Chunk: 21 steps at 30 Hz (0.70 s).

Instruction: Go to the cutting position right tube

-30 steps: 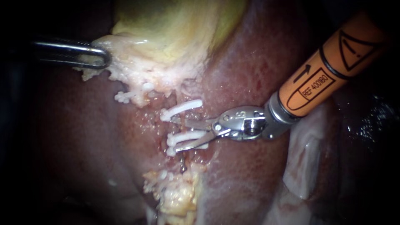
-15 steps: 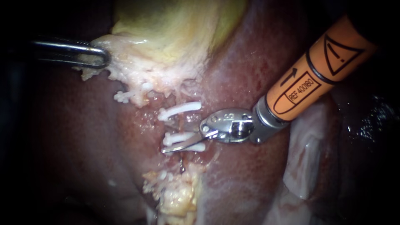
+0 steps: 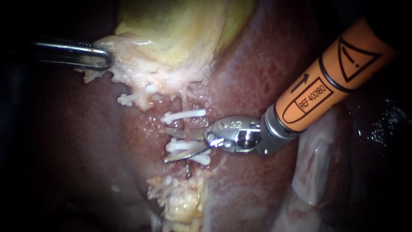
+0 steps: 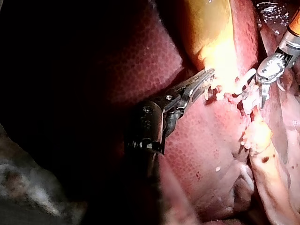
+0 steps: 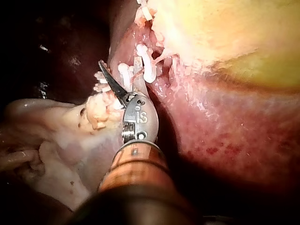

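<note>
Tube (image 3: 186, 128) faint between clips (image 3: 182, 115), left instrument (image 3: 107, 60) gripping gallbladder (image 3: 171, 34), shaft cut off

bg: dark along left edge and lower left of endoscope view, room can't be made out | light: bright pool mid-frame, fades outward | backdrop: wet red liver (image 3: 257, 64) fills frame, glints at far right

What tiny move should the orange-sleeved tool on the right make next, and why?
Probably a slight nudge toward the upper white plastic clip. The right instrument's silver bladed tool stands open around the thin pinkish tube, but its lower blade seems to lie across the lower white clips; both blades should sit in the bare gap between clips.
</note>
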Available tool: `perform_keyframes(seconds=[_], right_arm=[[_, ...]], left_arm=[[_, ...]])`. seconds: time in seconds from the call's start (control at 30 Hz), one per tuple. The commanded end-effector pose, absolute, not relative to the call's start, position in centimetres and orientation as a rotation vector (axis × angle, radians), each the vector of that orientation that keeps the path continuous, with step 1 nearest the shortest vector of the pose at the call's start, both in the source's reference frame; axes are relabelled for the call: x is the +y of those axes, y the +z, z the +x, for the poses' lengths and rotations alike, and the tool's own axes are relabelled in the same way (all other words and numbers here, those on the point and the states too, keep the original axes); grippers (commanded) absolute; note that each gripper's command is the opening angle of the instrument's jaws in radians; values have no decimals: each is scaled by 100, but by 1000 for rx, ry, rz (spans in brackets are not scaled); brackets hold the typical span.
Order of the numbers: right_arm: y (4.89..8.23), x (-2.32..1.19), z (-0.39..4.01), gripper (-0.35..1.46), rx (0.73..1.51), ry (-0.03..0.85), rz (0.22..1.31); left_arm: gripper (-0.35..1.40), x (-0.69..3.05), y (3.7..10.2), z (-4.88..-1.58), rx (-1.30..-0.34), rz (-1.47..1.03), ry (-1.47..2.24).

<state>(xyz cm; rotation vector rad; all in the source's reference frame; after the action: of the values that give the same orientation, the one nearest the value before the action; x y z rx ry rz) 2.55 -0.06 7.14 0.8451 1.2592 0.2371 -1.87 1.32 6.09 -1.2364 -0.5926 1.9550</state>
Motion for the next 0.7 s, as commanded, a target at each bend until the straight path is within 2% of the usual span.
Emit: perform_keyframes(seconds=[0.03,0.27,0.7], right_arm=[[711,-6,255,138,1261,240,850],[698,-7,256,135,1275,239,877],[695,-9,256,135,1273,239,884]], left_arm=[[-35,132,608,-187,-592,-1236,1955],[-35,132,608,-187,-592,-1236,1955],[-35,132,609,-187,-592,-1236,1955]])
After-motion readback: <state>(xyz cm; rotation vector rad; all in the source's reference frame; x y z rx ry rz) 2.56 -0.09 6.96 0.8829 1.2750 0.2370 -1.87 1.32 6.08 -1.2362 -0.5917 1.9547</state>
